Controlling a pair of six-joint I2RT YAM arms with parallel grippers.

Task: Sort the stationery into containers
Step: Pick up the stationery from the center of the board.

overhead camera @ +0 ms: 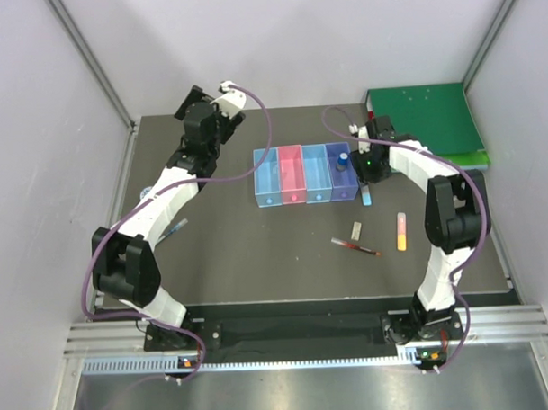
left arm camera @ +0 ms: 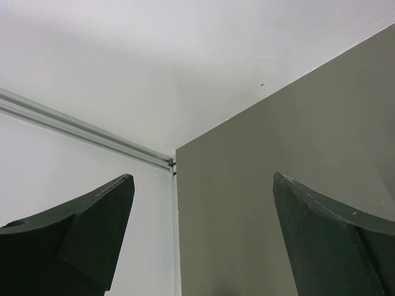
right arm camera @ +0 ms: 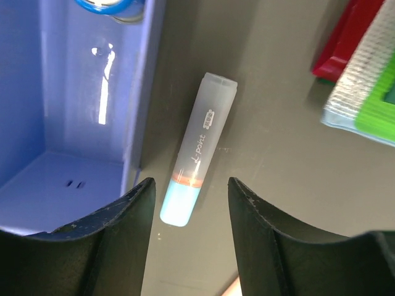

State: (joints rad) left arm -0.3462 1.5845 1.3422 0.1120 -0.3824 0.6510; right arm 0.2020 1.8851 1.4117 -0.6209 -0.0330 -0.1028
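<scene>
Right gripper [right arm camera: 188, 191] hung over the blue-white marker [right arm camera: 196, 151]; left gripper [left arm camera: 203, 185] pointed at the table's far corner.

From the top camera I saw the green binder [overhead camera: 426, 119] at upper right, then the four trays [overhead camera: 292, 175] in a row at centre, the blue-capped bottle [overhead camera: 343, 157] in the purple tray [overhead camera: 341, 180], and a pink-yellow stick [overhead camera: 402, 230], red pen [overhead camera: 356, 247] and eraser [overhead camera: 356, 230] loose at lower right. Only the right wrist camera showed the marker lying flat just beside the purple tray's wall, with the fingers apart on either side of its pale-blue end and not gripping it. The left wrist camera showed wide-spread fingers holding nothing.
</scene>
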